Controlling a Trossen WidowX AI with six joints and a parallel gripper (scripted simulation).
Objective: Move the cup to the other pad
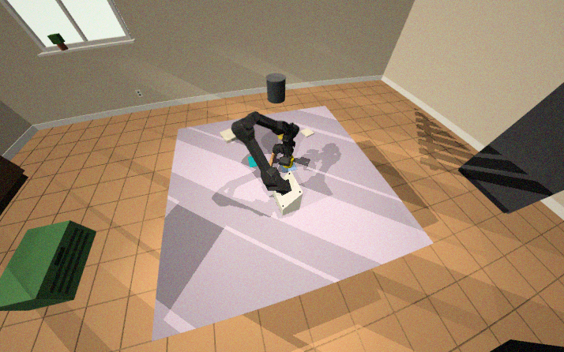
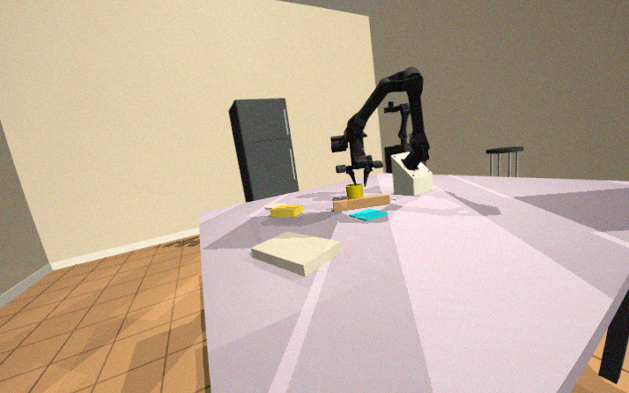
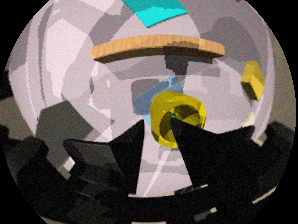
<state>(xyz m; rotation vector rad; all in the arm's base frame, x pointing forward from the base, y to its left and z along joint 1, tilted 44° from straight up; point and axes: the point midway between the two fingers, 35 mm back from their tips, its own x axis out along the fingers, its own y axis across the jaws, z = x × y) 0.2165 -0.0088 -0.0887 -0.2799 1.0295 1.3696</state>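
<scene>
The yellow cup (image 1: 290, 166) (image 2: 354, 191) (image 3: 159, 131) stands upright on the blue pad (image 1: 292, 168) (image 3: 155, 95). A small green spot shows inside it in the wrist view; the rest of its contents cannot be made out. The cyan pad (image 1: 252, 161) (image 2: 368, 214) (image 3: 159, 12) lies bare on the far side of the wooden bar. My gripper (image 2: 360, 184) (image 3: 157, 121) points down at the cup, partly open and holding nothing. One fingertip is over the cup's mouth, the other outside its wall.
A low wooden bar (image 1: 272, 159) (image 2: 362, 202) (image 3: 157, 46) stands between the two pads. A yellow block (image 1: 280, 136) (image 2: 286, 211) (image 3: 252, 80) and a thick cream slab (image 1: 227, 135) (image 2: 295, 249) lie farther out. A smaller cream piece (image 1: 306, 132) lies beyond the block.
</scene>
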